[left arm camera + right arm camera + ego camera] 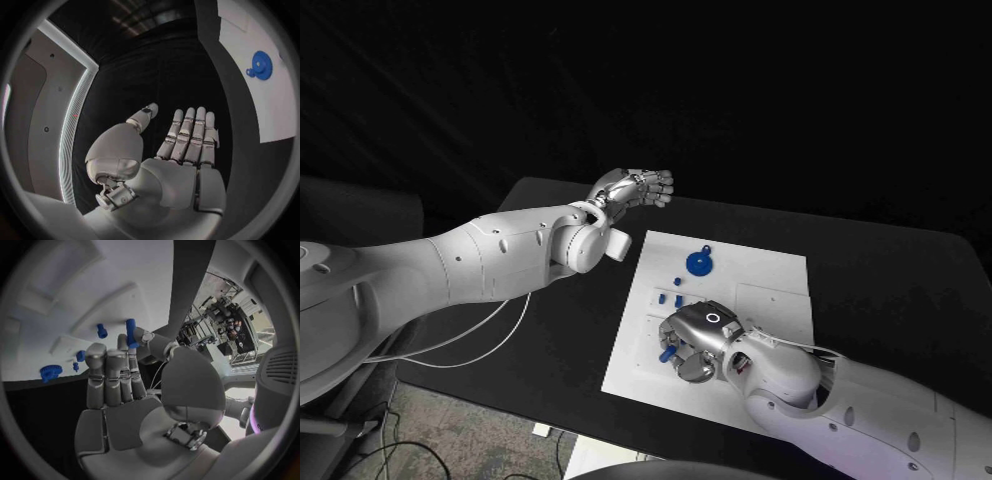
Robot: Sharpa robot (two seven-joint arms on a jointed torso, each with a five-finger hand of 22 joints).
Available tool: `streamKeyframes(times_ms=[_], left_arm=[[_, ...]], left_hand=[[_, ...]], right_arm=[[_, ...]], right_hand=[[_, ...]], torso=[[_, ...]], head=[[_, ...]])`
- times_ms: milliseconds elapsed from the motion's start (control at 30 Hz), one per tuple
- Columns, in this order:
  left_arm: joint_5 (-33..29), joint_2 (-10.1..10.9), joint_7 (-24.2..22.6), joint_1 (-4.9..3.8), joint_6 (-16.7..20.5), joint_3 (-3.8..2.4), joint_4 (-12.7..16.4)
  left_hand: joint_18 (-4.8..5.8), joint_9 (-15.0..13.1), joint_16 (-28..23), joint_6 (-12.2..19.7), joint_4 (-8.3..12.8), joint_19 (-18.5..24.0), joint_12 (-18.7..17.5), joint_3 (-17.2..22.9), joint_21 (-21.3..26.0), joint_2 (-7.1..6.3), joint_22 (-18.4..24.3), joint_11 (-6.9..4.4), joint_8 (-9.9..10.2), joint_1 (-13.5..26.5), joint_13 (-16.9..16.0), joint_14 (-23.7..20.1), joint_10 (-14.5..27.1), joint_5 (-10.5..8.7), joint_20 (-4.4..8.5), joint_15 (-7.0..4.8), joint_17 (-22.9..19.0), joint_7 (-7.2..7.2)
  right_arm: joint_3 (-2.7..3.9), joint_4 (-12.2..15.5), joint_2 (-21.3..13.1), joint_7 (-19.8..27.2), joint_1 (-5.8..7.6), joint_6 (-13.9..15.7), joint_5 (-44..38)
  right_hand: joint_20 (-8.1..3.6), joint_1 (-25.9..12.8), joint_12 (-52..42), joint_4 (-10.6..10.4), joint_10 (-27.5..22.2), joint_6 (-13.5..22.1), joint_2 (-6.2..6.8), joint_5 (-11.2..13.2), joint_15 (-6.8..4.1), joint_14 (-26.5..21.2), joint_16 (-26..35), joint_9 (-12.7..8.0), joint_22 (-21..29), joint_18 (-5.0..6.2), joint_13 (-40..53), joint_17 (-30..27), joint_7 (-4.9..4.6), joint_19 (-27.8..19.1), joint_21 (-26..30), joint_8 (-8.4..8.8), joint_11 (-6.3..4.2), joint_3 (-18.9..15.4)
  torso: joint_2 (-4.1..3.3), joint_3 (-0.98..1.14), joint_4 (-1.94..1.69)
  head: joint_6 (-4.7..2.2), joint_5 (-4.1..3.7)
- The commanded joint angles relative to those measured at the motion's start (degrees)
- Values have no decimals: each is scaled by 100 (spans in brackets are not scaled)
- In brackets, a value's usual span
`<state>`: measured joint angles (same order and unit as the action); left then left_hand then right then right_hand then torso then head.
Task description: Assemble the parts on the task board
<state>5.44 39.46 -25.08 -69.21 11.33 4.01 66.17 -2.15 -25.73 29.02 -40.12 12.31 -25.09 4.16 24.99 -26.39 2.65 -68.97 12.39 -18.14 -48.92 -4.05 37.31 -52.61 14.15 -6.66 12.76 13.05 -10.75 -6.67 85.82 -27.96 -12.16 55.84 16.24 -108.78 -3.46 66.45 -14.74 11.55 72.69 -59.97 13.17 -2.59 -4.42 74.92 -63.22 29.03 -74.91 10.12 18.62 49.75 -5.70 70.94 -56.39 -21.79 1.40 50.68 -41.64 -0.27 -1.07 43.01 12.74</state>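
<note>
Peg (132, 332) pinched between my right hand's (700, 340) thumb and a fingertip, the other fingers curled — a light hold, I reckon, so I can steer it into a hole. That hand hovers low over the task board (776, 272), toward its six o'clock end. Blue gear (700, 263) lies flat up near twelve o'clock, with small blue pieces (669, 291) between it and my hand. My left hand (633, 188) hangs off the board at about eleven o'clock, fingers straight and together, holding nothing, parked clear to leave room.
</note>
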Motion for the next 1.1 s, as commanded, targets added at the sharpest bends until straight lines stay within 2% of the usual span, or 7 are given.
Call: streamKeyframes(times_ms=[33, 367, 700, 900, 1100], left_arm=[[-15, -12, -43, -10, -75, -5, 8], [-15, -29, -38, -10, -79, -5, 25], [-15, -25, -29, -10, -88, -5, 26], [-15, -20, -26, -10, -84, -5, 24], [-15, -19, -23, -10, -87, -5, 22]], left_hand=[[-91, 6, -22, -38, 32, -27, -25, 13, 38, -23, -7, 16, -2, -11, 6, -42, 7, -28, -32, 3, 8, -136], [-91, 6, -23, -39, 33, -27, -25, 13, 40, -24, -8, 16, -2, -10, 6, -43, 9, -29, -32, 4, 9, -135], [-92, 6, -24, -42, 33, -27, -25, 13, 43, -25, -9, 17, -3, -8, 6, -45, 11, -30, -33, 4, 10, -135], [-92, 7, -25, -42, 33, -28, -26, 12, 44, -27, -10, 17, -4, -7, 6, -46, 12, -31, -33, 4, 10, -135], [-92, 7, -26, -43, 33, -28, -26, 12, 45, -28, -10, 18, -4, -7, 7, -47, 13, -32, -33, 5, 11, -134]], right_arm=[[-21, -3, 45, -89, -6, -183, -211], [-130, -14, 172, -127, -8, -196, -318], [-154, -35, 212, -68, -8, -131, -185], [-163, -54, 197, -2, -7, 39, -3], [-164, -58, 176, 36, -6, 235, 115]], right_hand=[[-43, 2, -23, 38, 36, -30, -53, -22, -40, 6, -22, 6, -121, 487, 11, 4, 2, -17, -38, -15, 17, 4], [-43, -3, -22, 47, 33, -31, -48, -25, -40, 5, -21, 9, -121, 488, 14, 3, 2, -21, -40, -14, 17, 5], [-30, -63, -7, 48, 8, -12, -6, -37, -28, -3, -6, 10, -117, 488, 20, -9, -9, -40, -40, 9, 29, 0], [-3, -361, 160, -21, -277, 262, 300, -29, 74, -4, 25, -47, -106, 488, -40, -46, -125, -51, -45, 185, 136, -342], [4, -439, 331, 49, -569, 532, 366, -50, 186, -10, 19, -113, -96, 488, -133, -63, -251, -87, -19, 348, 254, -775]], torso=[[1, -2, 1], [-1, -3, -8], [2, -6, -2], [0, -2, 4], [2, 3, 8]], head=[[10, 5], [31, 2], [39, 10], [46, 20], [46, 16]])
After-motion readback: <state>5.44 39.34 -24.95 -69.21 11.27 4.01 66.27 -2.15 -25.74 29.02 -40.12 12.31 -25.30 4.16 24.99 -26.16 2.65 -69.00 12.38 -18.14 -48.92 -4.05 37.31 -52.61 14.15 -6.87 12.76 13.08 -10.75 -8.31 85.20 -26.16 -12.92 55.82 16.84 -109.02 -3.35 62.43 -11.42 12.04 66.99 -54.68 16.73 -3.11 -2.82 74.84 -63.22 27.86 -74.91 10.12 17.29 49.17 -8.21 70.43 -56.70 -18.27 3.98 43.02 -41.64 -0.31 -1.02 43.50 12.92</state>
